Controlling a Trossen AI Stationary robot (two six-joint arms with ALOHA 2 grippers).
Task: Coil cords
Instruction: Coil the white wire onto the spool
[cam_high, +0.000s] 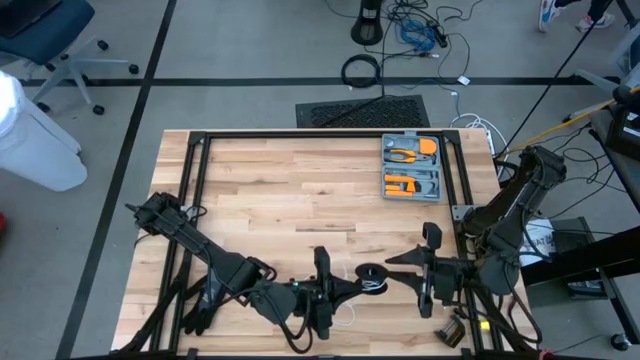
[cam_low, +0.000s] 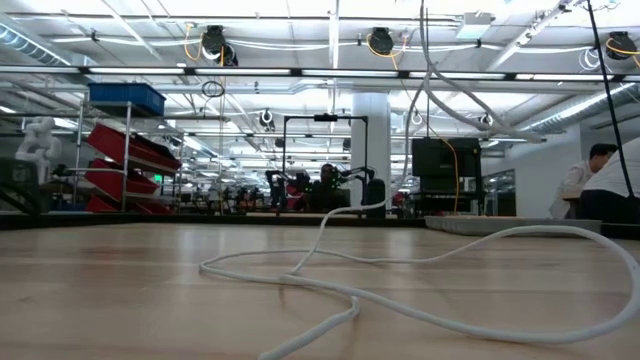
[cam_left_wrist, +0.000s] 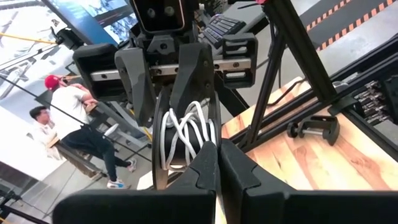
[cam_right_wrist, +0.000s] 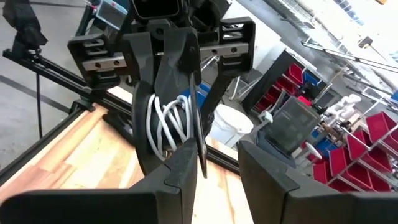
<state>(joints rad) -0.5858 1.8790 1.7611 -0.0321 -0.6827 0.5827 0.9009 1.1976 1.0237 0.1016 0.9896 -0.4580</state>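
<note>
The white cord is wound into a small dark-and-white coil (cam_high: 372, 272) (cam_left_wrist: 186, 134) (cam_right_wrist: 168, 121). It hangs in the air near the table's front edge, between my two grippers. My left gripper (cam_high: 352, 283) (cam_left_wrist: 217, 152) comes from the left and is shut at the coil's edge. My right gripper (cam_high: 392, 268) (cam_right_wrist: 217, 158) faces it from the right, its fingers a little apart with the coil's rim between them. A loose length of the cord (cam_low: 400, 310) (cam_high: 350, 312) lies in slack loops on the wood below. My left gripper meets the coil at the edge nearest it (cam_left_wrist: 208, 144), its two shut fingers pointing about level from the table's left. The fingertips hide the exact spot. The coil is lifted clear of the table. My right gripper has one fingertip (cam_right_wrist: 183, 158) on each side of the coil's rim; whether it touches, I cannot tell.
A grey tray with orange-handled tools (cam_high: 410, 165) sits at the far right of the table. A black frame (cam_high: 300, 135) runs round the tabletop, with a clamp (cam_left_wrist: 314, 127) on its rail. People (cam_left_wrist: 62, 118) stand in the room beyond.
</note>
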